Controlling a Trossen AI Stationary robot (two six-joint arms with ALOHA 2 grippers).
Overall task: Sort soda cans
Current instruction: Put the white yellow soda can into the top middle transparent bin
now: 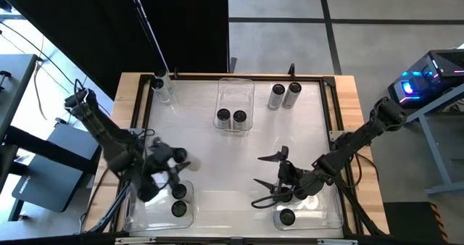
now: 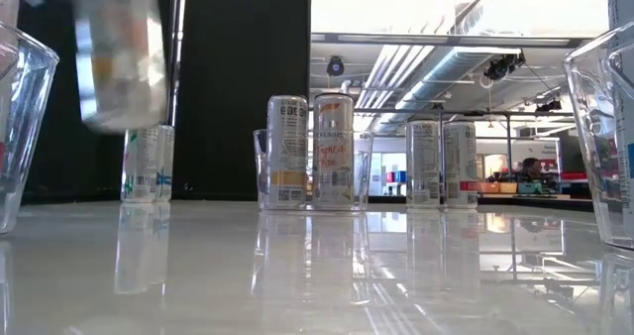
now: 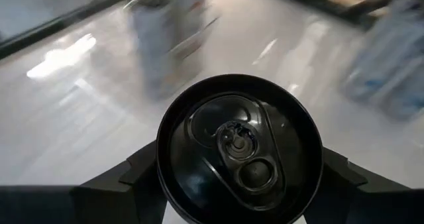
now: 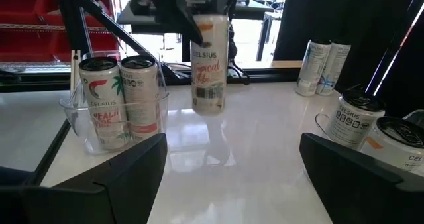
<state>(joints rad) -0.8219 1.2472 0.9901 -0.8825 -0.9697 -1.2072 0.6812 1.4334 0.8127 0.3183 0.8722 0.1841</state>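
Note:
A soda can (image 3: 238, 151) with a dark round top sits between the fingers of my left gripper (image 1: 172, 159), which is shut on it above the table's near left. The right wrist view shows this can (image 4: 209, 65) upright and in the air; in the low view it (image 2: 119, 57) hangs blurred at the upper left. Below it, two cans (image 1: 179, 199) stand in the near-left clear bin (image 1: 148, 214). My right gripper (image 1: 270, 178) waits open over the table's near right, with nothing between its fingers. My left gripper pinches the can's upper side wall, just under the rim (image 3: 162, 177), between its two fingers (image 3: 119, 184), one on each side. The fingers slant down from the table's left. The can hangs upright below them, lifted clear of the table and the bin.
A clear bin (image 1: 235, 85) at the far centre holds two cans (image 1: 230, 117). Two cans (image 1: 163, 87) stand at the far left and two more (image 1: 284, 95) at the far right. The near-right bin (image 1: 330, 214) holds two cans (image 1: 287, 217).

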